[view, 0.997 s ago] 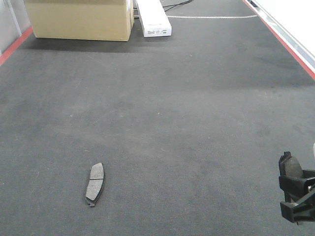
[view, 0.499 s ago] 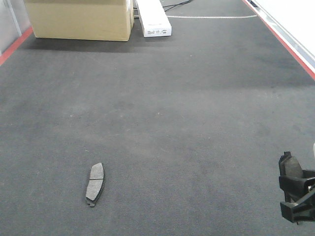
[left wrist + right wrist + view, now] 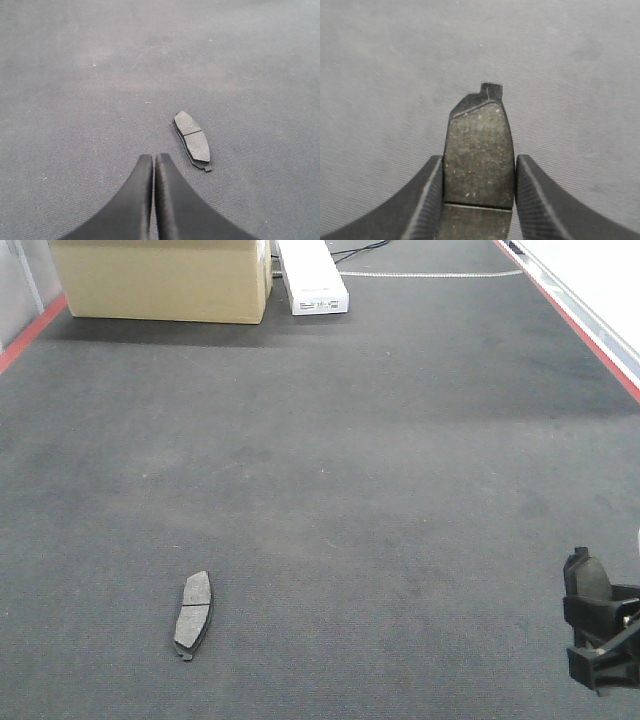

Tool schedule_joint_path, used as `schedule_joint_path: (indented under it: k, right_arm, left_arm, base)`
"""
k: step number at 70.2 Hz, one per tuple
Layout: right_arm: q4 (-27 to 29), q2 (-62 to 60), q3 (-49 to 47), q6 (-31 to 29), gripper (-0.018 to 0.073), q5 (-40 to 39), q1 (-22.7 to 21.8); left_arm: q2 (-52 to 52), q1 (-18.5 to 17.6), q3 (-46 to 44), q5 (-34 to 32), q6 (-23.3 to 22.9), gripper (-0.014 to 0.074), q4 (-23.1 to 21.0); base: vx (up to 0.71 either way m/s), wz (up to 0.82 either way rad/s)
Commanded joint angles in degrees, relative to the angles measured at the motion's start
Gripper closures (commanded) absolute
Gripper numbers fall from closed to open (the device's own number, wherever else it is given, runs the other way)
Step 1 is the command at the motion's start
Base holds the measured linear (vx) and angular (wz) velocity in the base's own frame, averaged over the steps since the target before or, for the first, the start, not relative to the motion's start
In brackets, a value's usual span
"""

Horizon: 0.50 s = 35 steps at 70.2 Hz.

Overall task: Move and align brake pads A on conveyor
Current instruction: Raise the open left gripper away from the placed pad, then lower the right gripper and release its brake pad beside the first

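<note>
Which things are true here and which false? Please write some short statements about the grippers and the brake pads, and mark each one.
The right gripper clamps the held pad between its fingers. True.
The left gripper also holds a pad. False: it is shut on nothing; the loose pad lies near it on the conveyor.
The loose pad lies flat on the conveyor. True.
The cardboard box touches the loose pad. False: it stands far off, at the conveyor's far end.

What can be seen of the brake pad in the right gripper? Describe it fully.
The brake pad is a flat, dark grey slab with a gritty, speckled face, a thin groove across it and a small tab at its far end. The right gripper clamps its two long edges, holding it over the conveyor.
</note>
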Motion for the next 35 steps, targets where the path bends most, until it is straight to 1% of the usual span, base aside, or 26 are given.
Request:
schedule_joint_path:
  k: [1, 9, 18, 35]
  right_arm:
    - [3.11, 0.22, -1.87, -0.42, 0.0559, -5.24, -0.17]
    - [4.92, 3.12, -2.78, -0.93, 0.0559, -6.11, -0.17]
    - [6.82, 8.90, -6.17, -1.05, 0.0555, -6.11, -0.17]
    - [13.36, 22.88, -14.11, -3.54, 0.0535, -5.93, -0.17]
  left_arm:
    - [0.38, -0.31, -1.54, -4.08, -0.40, 0.0603, 0.13]
    - [0.38, -0.31, -1.54, -4.08, -0.40, 0.0603, 0.13]
    - [0.38, -0.31, -1.54, -4.08, -0.40, 0.0603, 0.13]
    - [0.38, -0.31, -1.54, -4.08, -0.40, 0.0603, 0.13]
  base:
    - [0.00, 0.00]
    - [0.00, 0.00]
    - [0.00, 0.00]
    - [0.00, 0.00]
